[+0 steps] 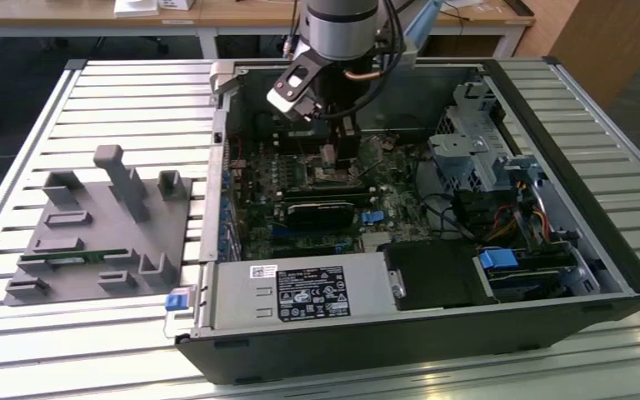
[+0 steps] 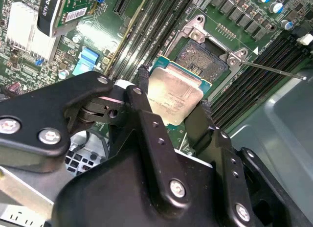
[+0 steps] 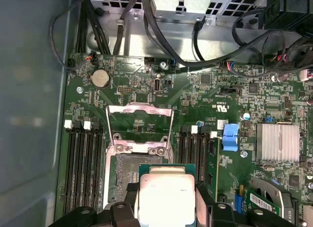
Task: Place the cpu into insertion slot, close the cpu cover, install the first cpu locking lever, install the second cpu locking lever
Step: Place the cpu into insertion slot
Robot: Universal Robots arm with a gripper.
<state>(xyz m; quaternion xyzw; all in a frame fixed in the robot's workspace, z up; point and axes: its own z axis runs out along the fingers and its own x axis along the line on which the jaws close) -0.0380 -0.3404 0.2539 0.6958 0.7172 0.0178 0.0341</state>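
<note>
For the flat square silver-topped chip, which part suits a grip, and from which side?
Probably its two opposite thin edges, from above the lid: the flat silver-grey cpu sits pinched so in the black gripper, top face left clear.

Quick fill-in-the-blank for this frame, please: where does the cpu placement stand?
The hand is shut on the ____.
The insertion slot is ____, with no chip seated in it.
The cpu cover is flipped ____.
Missing words: cpu; empty; open.
</note>
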